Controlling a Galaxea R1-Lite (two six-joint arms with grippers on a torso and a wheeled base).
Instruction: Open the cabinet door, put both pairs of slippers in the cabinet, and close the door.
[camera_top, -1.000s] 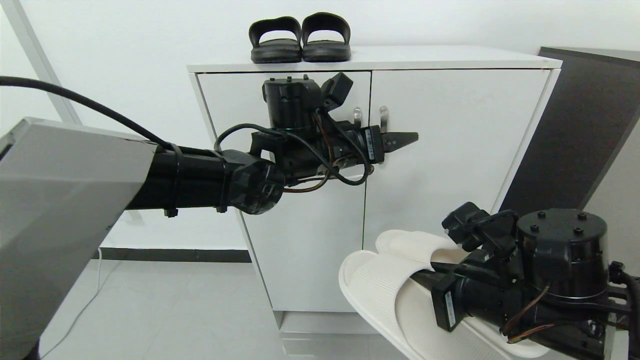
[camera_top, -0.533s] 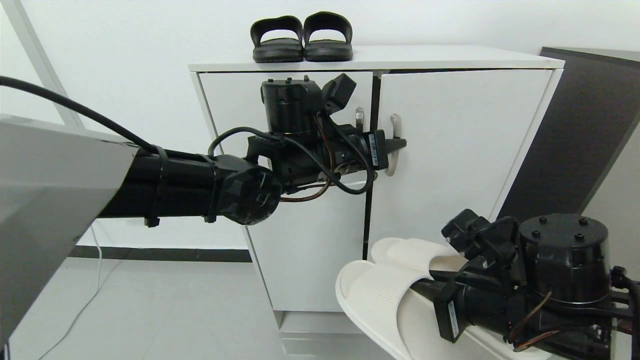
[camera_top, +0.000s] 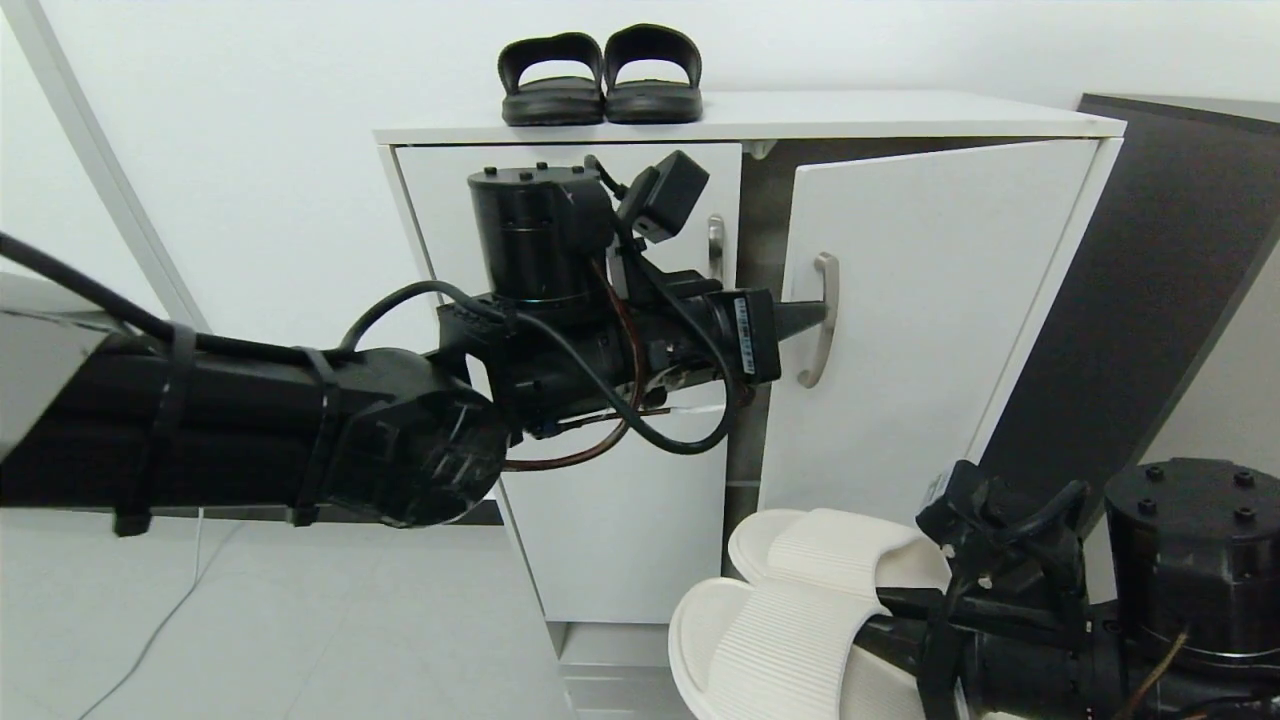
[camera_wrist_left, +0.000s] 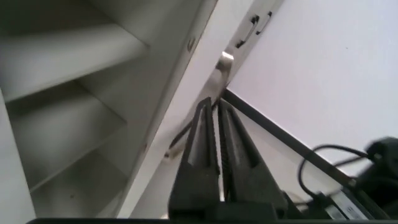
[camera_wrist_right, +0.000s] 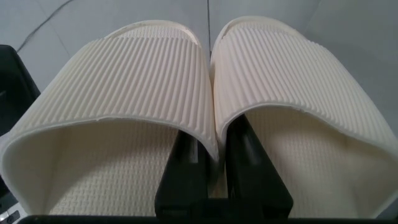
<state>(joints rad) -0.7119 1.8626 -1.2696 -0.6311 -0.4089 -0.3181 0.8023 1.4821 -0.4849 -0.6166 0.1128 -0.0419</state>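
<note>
White slippers held low in front, cabinet door ajar beyond.
Nearest, the right end effector is clamped on the touching inner walls of the white slippers, held low before the cabinet. Farther off, the left end effector is shut against the handle of the right door, which stands ajar. Black slippers sit side by side on the cabinet's top.

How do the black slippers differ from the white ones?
The black slippers rest on the cabinet top; the white slippers are held low before the cabinet, clamped by the right end effector. The black pair's straps look smooth; the white pair's are ribbed. Both are open slides, set side by side.
</note>
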